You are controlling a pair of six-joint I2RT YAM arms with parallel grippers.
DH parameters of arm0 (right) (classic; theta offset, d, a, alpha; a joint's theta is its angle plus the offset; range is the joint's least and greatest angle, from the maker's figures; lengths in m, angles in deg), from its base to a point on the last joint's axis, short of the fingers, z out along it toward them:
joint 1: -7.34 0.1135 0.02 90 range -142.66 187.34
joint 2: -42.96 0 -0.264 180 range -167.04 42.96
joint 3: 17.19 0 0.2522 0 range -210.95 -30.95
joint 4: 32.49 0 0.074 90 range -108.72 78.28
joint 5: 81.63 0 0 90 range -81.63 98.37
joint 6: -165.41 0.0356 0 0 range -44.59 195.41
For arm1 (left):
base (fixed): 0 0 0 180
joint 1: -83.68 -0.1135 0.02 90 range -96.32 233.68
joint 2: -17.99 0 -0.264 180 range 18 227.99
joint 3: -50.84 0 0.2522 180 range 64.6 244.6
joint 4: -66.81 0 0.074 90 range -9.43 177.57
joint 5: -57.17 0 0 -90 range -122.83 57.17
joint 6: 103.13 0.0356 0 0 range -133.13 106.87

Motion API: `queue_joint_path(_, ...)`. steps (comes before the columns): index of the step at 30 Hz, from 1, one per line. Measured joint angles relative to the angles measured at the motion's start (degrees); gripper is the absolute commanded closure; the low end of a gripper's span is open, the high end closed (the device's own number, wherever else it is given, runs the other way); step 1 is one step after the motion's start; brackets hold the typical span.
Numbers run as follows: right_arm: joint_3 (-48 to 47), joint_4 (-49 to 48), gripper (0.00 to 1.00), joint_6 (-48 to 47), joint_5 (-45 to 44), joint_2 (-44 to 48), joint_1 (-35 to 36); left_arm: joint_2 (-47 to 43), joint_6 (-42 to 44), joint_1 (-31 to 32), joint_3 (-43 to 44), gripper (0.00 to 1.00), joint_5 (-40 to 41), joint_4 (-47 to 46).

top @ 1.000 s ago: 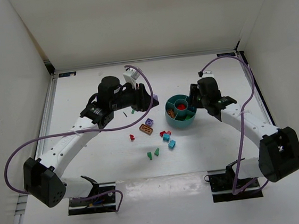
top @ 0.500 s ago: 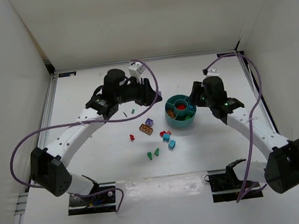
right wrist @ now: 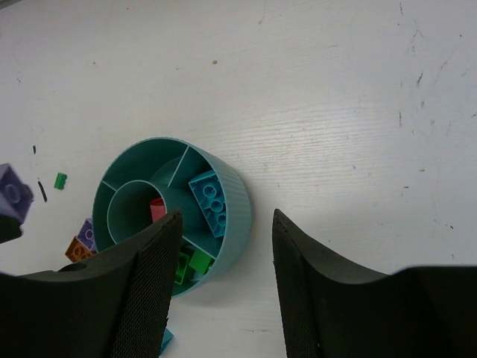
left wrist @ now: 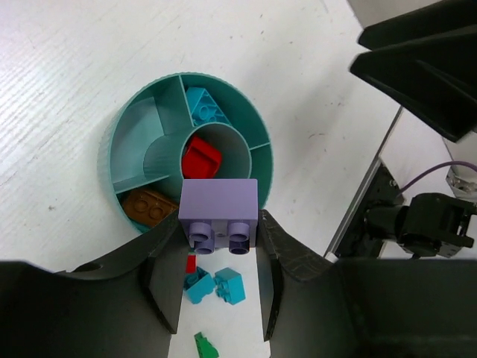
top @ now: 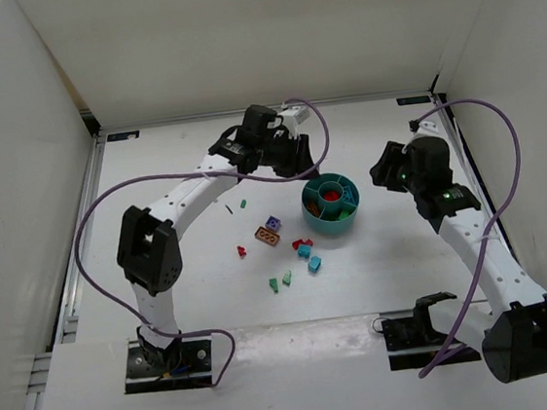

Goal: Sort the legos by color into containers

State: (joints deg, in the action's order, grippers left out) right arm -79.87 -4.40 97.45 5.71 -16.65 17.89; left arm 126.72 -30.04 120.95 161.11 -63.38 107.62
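Note:
The teal bowl (top: 311, 213) stands right of the table's middle. My left gripper (top: 289, 156) hangs just left of and above it, shut on a purple brick (left wrist: 218, 212) over the bowl's far rim. The central cup holds a red brick (left wrist: 201, 158). Other compartments hold a blue brick (left wrist: 205, 106), an orange brick (left wrist: 149, 206) and green bricks (right wrist: 192, 262). My right gripper (top: 387, 168) is open and empty, to the right of the bowl (right wrist: 237, 200). Loose bricks lie left of and below the bowl: purple (top: 274, 224), orange (top: 269, 236), red (top: 241, 251), teal (top: 305, 252), green (top: 274, 284).
White walls close in the table at the back and sides. A small green piece (top: 242, 204) and a thin dark stick (top: 229, 210) lie left of the bowl. Purple cables loop off both arms. The arm bases sit at the near edge.
My left arm has swung right and back, carrying the purple brick to the bowl. My right gripper has drawn back to the right, away from the bowl.

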Motion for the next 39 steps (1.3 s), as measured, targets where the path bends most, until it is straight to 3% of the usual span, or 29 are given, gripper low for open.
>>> queue_joint_path(15, 0.0, 2.3, 0.45, -0.2, 1.6, 0.0, -1.2, 12.5, 0.9, 1.8, 11.5, 0.69, 3.5, 6.5)
queue_joint_path(39, 0.0, 2.3, 0.45, -0.2, 3.4, 0.0, -1.6, 16.7, 2.5, 3.1, 16.9, 0.63, 7.5, 11.1)
